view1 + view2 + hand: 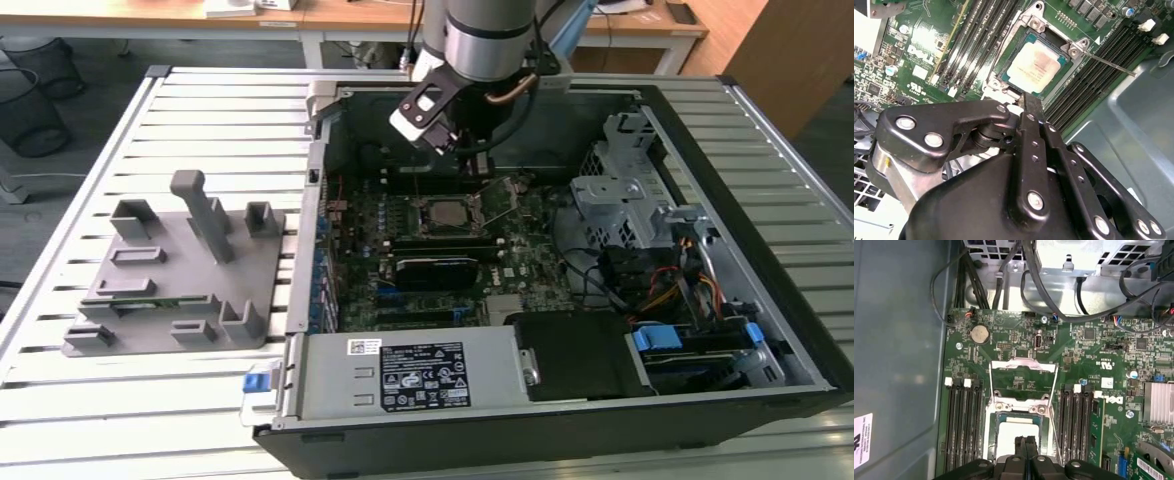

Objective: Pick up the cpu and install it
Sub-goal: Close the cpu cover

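We see the cpu (1040,66) lying in its socket (1074,48): thin, light, stiff, fragile, so edges only. The gripper (1032,101) is closed on itself and empty.

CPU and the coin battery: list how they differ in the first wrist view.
The cpu is square and pale silver-white; the coin battery is round and duller. The cpu is larger and lies in the socket; the coin battery sits apart, outside it. Both lie flat on the green board.
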`<action>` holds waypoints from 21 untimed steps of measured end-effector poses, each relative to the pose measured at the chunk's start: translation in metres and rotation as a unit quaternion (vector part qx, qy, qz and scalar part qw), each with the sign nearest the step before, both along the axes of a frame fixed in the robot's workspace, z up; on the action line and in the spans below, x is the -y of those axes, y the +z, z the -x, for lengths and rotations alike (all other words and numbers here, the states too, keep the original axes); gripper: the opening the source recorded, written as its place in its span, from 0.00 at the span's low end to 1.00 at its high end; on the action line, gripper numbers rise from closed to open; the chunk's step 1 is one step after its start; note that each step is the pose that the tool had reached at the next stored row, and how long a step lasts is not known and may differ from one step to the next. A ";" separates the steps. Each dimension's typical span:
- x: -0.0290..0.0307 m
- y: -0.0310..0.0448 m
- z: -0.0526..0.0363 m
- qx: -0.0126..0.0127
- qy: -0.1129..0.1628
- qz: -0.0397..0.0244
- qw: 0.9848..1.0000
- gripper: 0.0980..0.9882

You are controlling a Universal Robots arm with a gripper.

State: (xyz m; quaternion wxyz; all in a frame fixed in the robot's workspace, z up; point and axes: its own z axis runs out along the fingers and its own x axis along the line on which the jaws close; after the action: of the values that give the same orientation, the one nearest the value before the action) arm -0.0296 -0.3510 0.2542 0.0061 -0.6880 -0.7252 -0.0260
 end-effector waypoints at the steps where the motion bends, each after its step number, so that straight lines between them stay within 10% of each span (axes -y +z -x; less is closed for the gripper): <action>1: 0.0001 0.0000 -0.0012 0.000 0.000 0.000 1.000 0.01; 21: 0.0001 0.0000 -0.0262 -0.002 0.009 0.000 1.000 0.01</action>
State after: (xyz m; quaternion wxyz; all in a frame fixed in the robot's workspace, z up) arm -0.0034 -0.3511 0.2542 0.0079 -0.6818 -0.7311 -0.0243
